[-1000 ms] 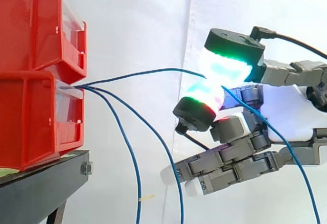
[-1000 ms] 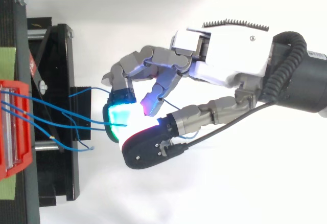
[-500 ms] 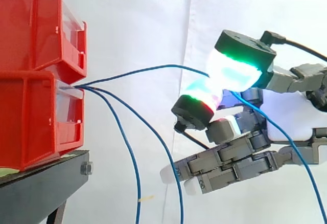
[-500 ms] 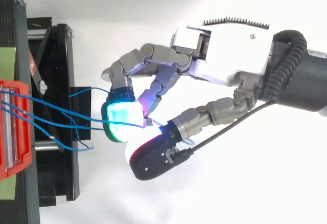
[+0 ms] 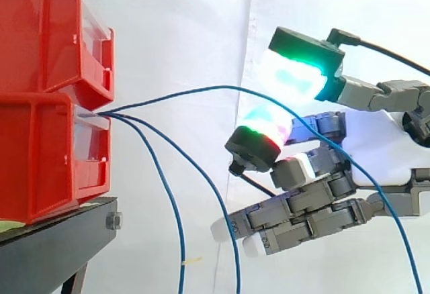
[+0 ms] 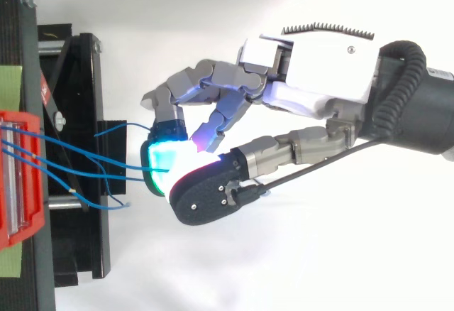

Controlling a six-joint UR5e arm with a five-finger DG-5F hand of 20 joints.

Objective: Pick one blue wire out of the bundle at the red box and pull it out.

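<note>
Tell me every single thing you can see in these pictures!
red bins: two, red, stacked at the left on the stand.
blue wires: three, blue, coming out of the lower bin; one arcs across to the hand, two hang down.
black stand: one, black, under the bins.
bolt: one, silver, on the stand's end.
white curtain: one, white, behind everything.
hand: one, grey and white, right of the bins, at the arcing wire.

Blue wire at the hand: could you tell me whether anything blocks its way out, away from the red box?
Nothing visible does. The blue wire runs from the red box to the hand; the other wires hang lower, nearer the box.
</note>
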